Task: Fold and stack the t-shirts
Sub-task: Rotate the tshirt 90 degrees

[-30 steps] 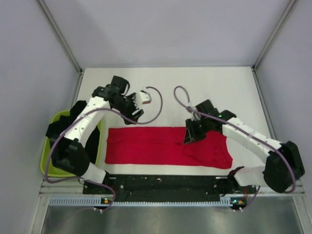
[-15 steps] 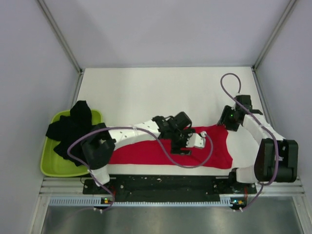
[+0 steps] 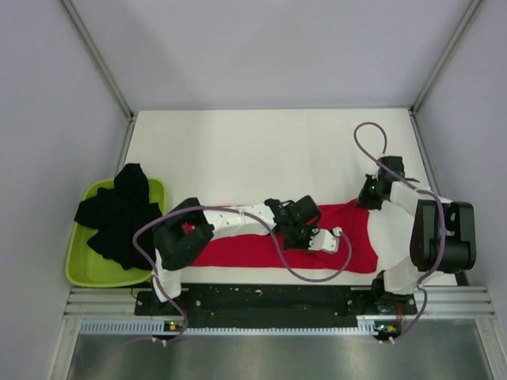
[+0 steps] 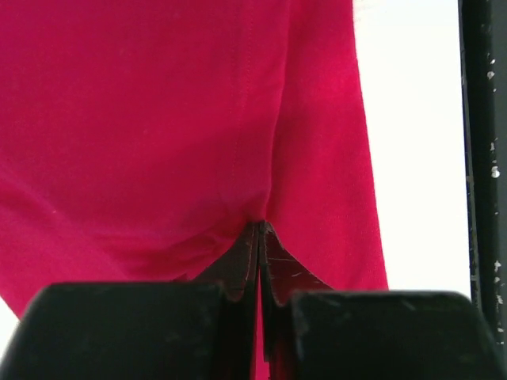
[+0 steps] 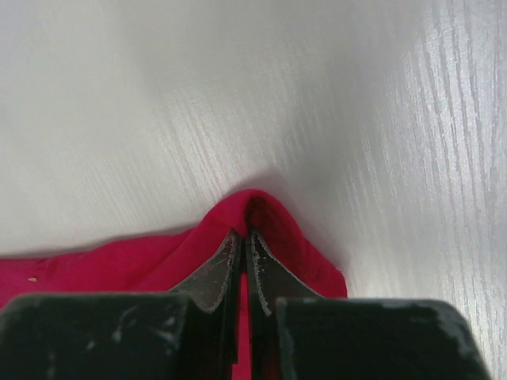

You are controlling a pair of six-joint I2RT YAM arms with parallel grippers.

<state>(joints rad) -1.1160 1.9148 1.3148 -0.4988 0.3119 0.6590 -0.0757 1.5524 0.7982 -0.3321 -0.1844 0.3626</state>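
Red cloth, soft and matte, lies in a long flat band along the near edge of the table (image 3: 261, 142). This is the red t-shirt (image 3: 238, 252), spread left to right between my two arms. In the left wrist view a stitched seam runs down it. The table is pale, with fine wood-grain streaks.

My left gripper (image 4: 259, 231) is down on the shirt, a little right of its middle. Its fingers are clenched together with a small pucker of red fabric nipped between the tips, and wrinkles fan out from that spot.

My right gripper (image 5: 244, 237) is at the far right corner of the shirt. It is also closed tight, gripping a small raised fold of the cloth's edge that humps up over the tips, with bare table just beyond.

The black t-shirts (image 3: 119, 210) sit in a rumpled heap in the green tub (image 3: 79, 265) at the left. They spill over its far rim, well apart from both grippers.
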